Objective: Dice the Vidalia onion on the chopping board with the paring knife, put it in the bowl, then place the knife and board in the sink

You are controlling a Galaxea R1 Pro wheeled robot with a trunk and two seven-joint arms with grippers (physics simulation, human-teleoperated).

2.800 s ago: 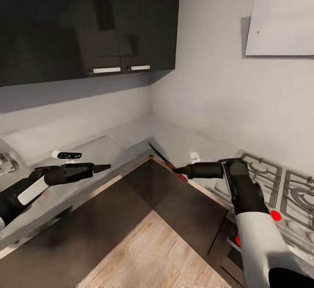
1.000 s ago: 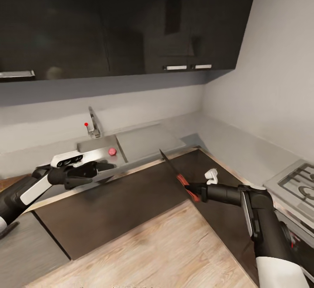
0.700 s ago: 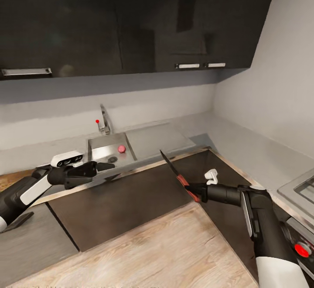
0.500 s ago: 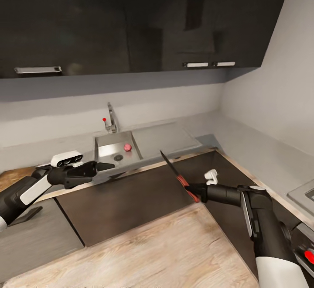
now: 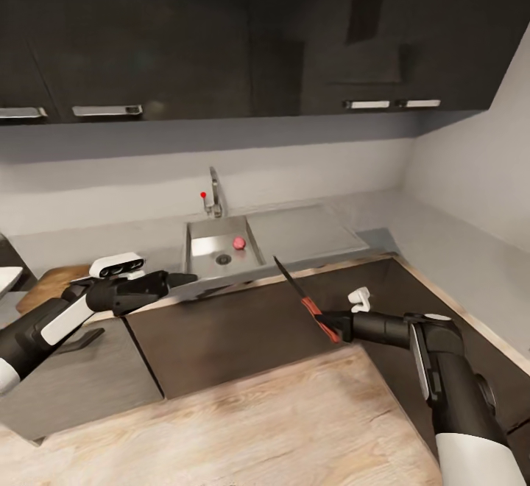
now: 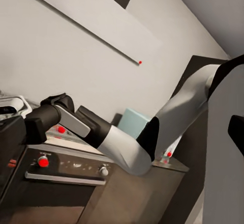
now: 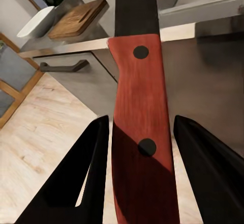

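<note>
The right pincer (image 5: 329, 324) is pinching the red handle of the slim dark-bladed paring knife (image 5: 300, 296), its blade pointing toward 11 o'clock at the rectangular stainless-steel sink (image 5: 218, 249). The left pincer (image 5: 180, 278), wide open, is hovering at 9 o'clock over the dark grey glossy desk (image 5: 81, 247), near the dark brown wooden chopping board (image 5: 53, 283).

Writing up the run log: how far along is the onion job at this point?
Late stage, it seems. In hand: the right gripper holds the paring knife by its red handle, over the floor in front of the cabinets, not yet at the sink. A small red round item lies in the basin; what it is, I cannot tell. The chopping board is on the countertop beside the bowl. Both placements remain.
</note>
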